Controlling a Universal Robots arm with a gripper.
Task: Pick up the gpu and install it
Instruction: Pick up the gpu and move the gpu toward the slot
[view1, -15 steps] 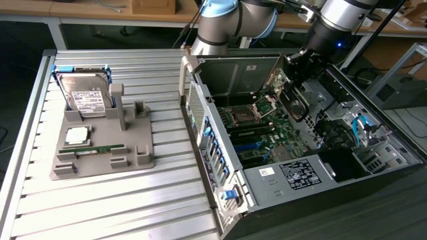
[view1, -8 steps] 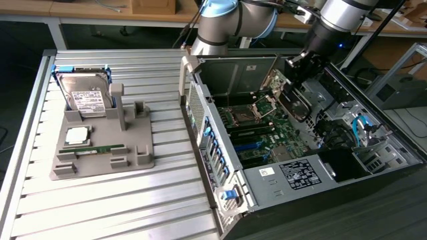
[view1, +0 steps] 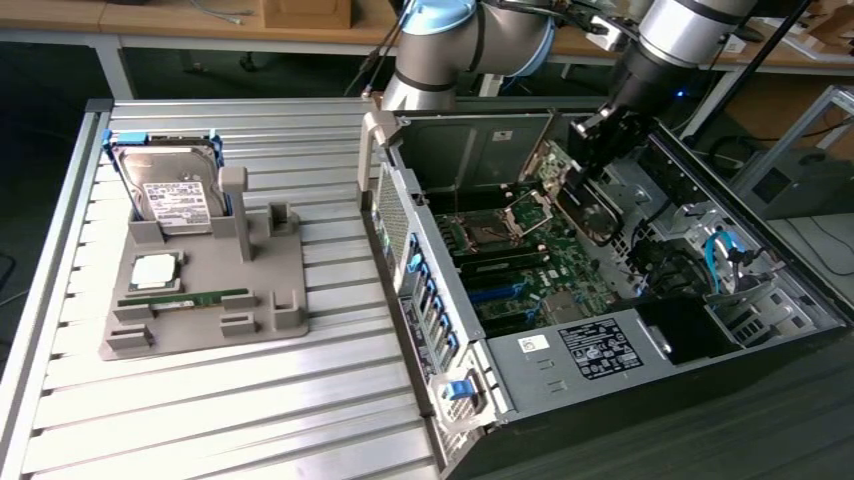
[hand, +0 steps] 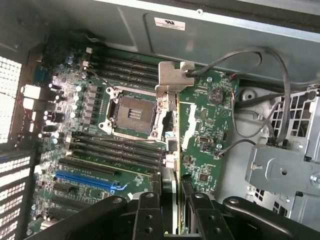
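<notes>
tool clamped on gpu, card held edge-on inside the open pc case, over the motherboard just beside the cpu socket, metal bracket at its far end

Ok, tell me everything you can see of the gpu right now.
The gpu is a thin flat card, a brownish board with a dark round fan. It stands on edge inside the open computer case, over the green motherboard beside the processor socket. The gripper is shut on it, one finger on each face. Its bent bare-metal bracket is at the end farthest from the gripper. Whether it touches a slot I cannot tell.
</notes>
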